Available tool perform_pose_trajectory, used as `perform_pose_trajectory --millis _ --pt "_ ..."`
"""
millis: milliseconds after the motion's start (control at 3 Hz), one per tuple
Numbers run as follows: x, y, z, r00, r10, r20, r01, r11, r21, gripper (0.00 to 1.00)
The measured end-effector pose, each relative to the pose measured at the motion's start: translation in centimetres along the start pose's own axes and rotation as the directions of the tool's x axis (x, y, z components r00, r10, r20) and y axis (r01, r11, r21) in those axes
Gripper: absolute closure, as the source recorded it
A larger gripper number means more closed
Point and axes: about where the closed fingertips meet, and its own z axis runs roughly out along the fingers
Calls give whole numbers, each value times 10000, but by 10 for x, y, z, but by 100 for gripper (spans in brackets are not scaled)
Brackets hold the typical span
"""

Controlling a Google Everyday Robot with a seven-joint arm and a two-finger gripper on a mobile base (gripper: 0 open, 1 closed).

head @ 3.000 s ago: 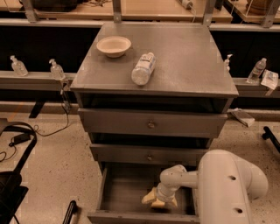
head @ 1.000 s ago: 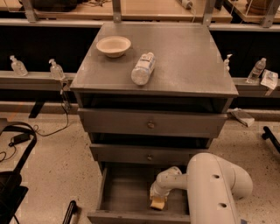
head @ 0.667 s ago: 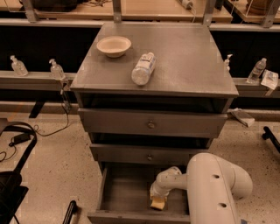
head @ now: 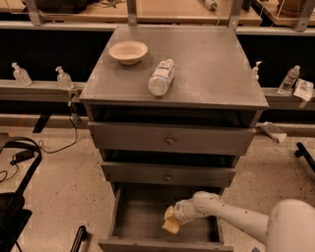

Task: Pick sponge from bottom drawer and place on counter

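Sponge [head: 172, 227] is held in the open bottom drawer [head: 135, 216], near its front, at 6 o'clock from the counter [head: 211, 59]. Gripper [head: 171, 216] reaches in from 3 o'clock, right at it; it is clamped on. My read: reach done, lift and placing left. Counter holds 1 bowl [head: 128, 51] and 1 bottle [head: 161, 77].

**Speckled floor, dark recess, wooden benches**

The floor [head: 59, 192] is pale and speckled, with black cables [head: 22, 156] trailing across it at the left. Behind, a dark recess runs the width of the room under light wooden bench tops [head: 177, 10] with grey metal uprights [head: 132, 11]. A grey ledge [head: 34, 90] crosses in front, carrying small pump bottles [head: 63, 78] on the left and a clear bottle [head: 289, 78] on the right. The robot's hand [head: 172, 221] sits low in the open bottom drawer [head: 135, 216].
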Motion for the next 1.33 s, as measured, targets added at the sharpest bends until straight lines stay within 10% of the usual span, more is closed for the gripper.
perform_pose_trajectory --millis 333,1000,1333 --pt "-11 -21 -58 9973 714 147 -725 9521 2971 100" --pt "-21 -14 -139 9651 -1893 -1807 2386 9203 3099 100" --pt "-21 -17 -137 9654 -1935 -1750 2408 9192 3116 100"
